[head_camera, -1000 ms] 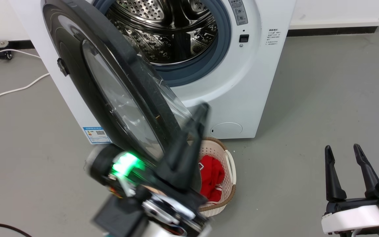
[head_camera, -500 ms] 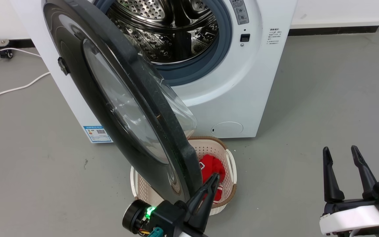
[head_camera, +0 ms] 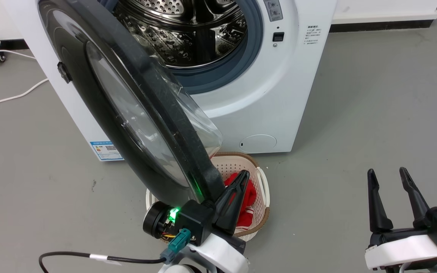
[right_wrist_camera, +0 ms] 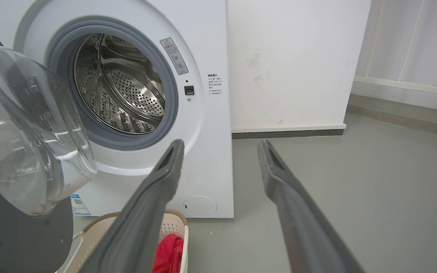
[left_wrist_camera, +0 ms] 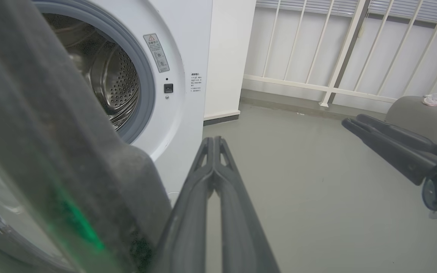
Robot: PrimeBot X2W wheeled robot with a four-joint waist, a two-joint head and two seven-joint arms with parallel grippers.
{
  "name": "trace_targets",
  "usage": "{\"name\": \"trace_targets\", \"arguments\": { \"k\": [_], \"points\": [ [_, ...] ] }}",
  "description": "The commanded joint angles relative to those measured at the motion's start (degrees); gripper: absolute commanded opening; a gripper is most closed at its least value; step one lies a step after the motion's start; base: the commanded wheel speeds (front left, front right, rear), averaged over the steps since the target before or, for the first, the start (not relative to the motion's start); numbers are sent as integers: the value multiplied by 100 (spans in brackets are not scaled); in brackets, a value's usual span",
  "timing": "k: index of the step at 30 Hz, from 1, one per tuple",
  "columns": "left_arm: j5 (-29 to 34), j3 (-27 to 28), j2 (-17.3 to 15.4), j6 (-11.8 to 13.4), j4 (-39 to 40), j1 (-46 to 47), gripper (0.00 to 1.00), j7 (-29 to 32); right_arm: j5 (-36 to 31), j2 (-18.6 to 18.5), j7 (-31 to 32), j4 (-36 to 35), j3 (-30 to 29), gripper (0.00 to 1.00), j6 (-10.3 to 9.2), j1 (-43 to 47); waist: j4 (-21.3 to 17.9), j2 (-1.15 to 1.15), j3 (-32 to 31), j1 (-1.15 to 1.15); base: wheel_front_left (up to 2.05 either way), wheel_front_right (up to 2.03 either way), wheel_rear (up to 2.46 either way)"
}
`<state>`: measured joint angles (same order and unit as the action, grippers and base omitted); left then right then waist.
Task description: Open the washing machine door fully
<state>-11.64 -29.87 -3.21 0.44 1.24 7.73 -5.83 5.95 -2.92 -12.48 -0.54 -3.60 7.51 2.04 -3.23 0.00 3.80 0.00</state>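
Note:
The washing machine door (head_camera: 157, 94) is glossy black with a clear bulging window and stands about half open, its edge turned toward me. The white washing machine (head_camera: 279, 94) shows its steel drum mouth (head_camera: 188, 34) uncovered. My left gripper (head_camera: 244, 173) is shut with nothing in it and lies right beside the inner side of the door's lower rim; I cannot tell if it touches. In the left wrist view the left gripper (left_wrist_camera: 214, 139) points past the door rim (left_wrist_camera: 51, 132). My right gripper (head_camera: 389, 176) stands open at the lower right, apart from the door (right_wrist_camera: 25, 132), its own fingers spread (right_wrist_camera: 221, 146).
A cream laundry basket (head_camera: 262, 185) with a red cloth (head_camera: 247, 197) sits on the grey floor under the door's lower edge. White cables (head_camera: 10, 96) lie on the floor at left. A wall (right_wrist_camera: 298, 57) stands right of the machine, with open floor before it.
My left gripper dropped from beside the door's rim higher up to the bottom of the view, then rose a little along the lower rim. The head camera shifted slightly. The door's angle looks unchanged.

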Motion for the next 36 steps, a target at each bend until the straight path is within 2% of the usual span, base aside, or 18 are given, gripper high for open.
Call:
{"name": "trace_targets", "arguments": {
  "k": [1, 11, 18, 19, 24, 36],
  "points": [
    [-61, 37, -4, 90, -126, 81, 0, -26, 46, 10, 17, 16, -4, 100, -4, -70, -13, 0, 10, 0, 0, 0, 0],
    [-43, 88, -114, 281, -135, -90, 0, -88, 102, 10, 25, 64, -2, 100, -4, -83, 27, 0, 15, 0, 0, 0, 0],
    [-31, 235, -362, 593, 325, -641, 0, -6, 90, 10, 60, 56, -17, 100, -4, -25, 201, 0, -5, 0, 0, 0, 0],
    [-124, 352, -385, 731, 489, -888, 0, 29, 70, 10, 76, 51, -8, 100, -4, -7, 272, 0, -25, 0, 0, 0, 0],
    [-110, 539, -500, 1047, 972, -1362, 0, -14, 50, 10, 123, -22, -48, 100, -4, 33, 564, 0, -12, 0, 0, 0, 0],
    [-81, 842, -709, 1423, 1516, -1929, 0, 3, 4, 9, 238, -170, -77, 100, -4, 143, 1423, 0, 7, 0, 0, 0, 0]
  ]
}}
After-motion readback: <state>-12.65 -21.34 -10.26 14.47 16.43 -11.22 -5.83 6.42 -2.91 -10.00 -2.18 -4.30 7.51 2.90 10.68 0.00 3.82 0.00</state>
